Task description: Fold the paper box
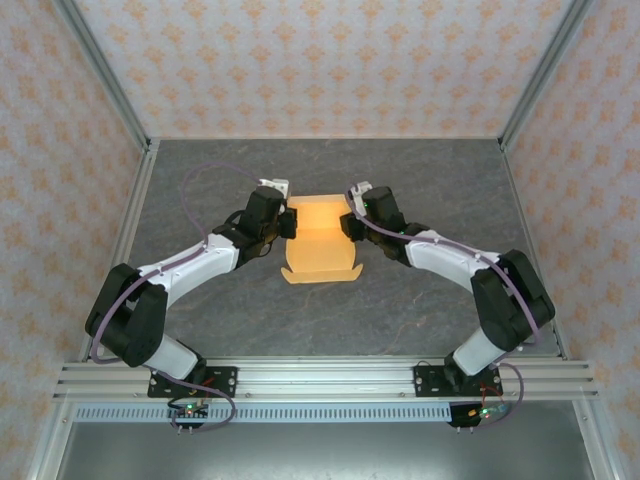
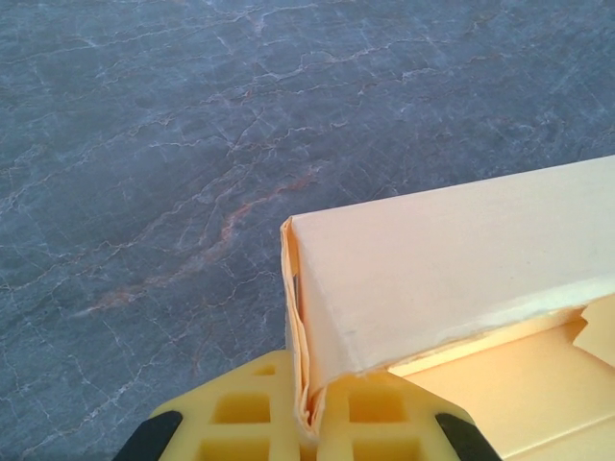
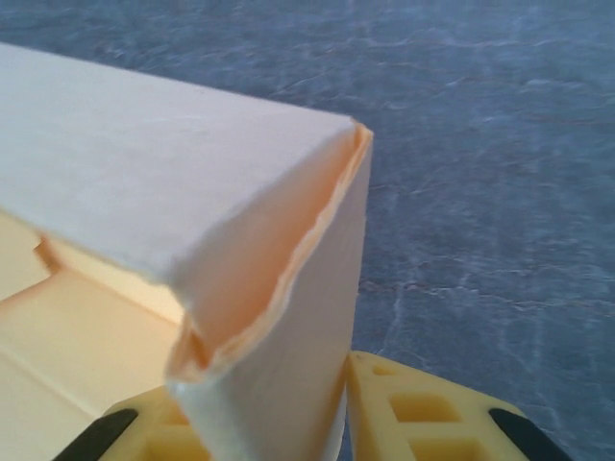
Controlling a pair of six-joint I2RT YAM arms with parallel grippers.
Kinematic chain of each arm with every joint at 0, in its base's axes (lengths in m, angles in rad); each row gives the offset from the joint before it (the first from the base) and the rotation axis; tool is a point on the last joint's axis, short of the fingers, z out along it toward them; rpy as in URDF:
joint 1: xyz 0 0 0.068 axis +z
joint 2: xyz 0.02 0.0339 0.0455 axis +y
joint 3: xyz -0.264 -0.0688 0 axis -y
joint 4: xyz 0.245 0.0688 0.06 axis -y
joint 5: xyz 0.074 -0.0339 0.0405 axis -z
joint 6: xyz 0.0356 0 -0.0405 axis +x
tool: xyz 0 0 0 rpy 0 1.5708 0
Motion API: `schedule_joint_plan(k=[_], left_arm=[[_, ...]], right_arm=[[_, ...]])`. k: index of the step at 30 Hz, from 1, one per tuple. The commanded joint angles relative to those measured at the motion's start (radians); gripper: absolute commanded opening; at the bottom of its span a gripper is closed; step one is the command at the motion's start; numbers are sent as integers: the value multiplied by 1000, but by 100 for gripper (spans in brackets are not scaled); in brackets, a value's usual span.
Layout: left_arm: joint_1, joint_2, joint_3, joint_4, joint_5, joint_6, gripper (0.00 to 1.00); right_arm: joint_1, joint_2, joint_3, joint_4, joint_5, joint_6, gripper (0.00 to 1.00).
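At the paper box's [image 1: 320,245] 9 o'clock, the left hand [image 1: 289,222] is pressed together on the doubled-over end wall, with card layers nipped between its fingertips. The box sits at the middle of the counter [image 1: 200,190], and nothing is visible inside it. At its 3 o'clock the right hand [image 1: 350,226] brackets the opposite folded wall; whether it truly clamps, I cannot tell. The step looks like setting the end walls. Next, the tabbed flap [image 1: 320,274] lying flat at 6 o'clock likely needs lifting and tucking.
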Motion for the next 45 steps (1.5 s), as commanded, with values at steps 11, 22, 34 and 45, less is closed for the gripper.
schedule_joint_plan(k=[11, 22, 34, 45], left_arm=[[-11, -20, 46, -8, 44, -29, 0], [-11, -2, 63, -31, 4, -42, 0], [-11, 9, 85, -86, -80, -55, 0], [-11, 14, 85, -100, -101, -50, 0]], right_arm=[[140, 116, 159, -156, 625, 117, 18], [177, 140, 179, -201, 783, 178, 14], [178, 173, 200, -257, 874, 192, 12], [163, 119, 167, -176, 656, 129, 24]])
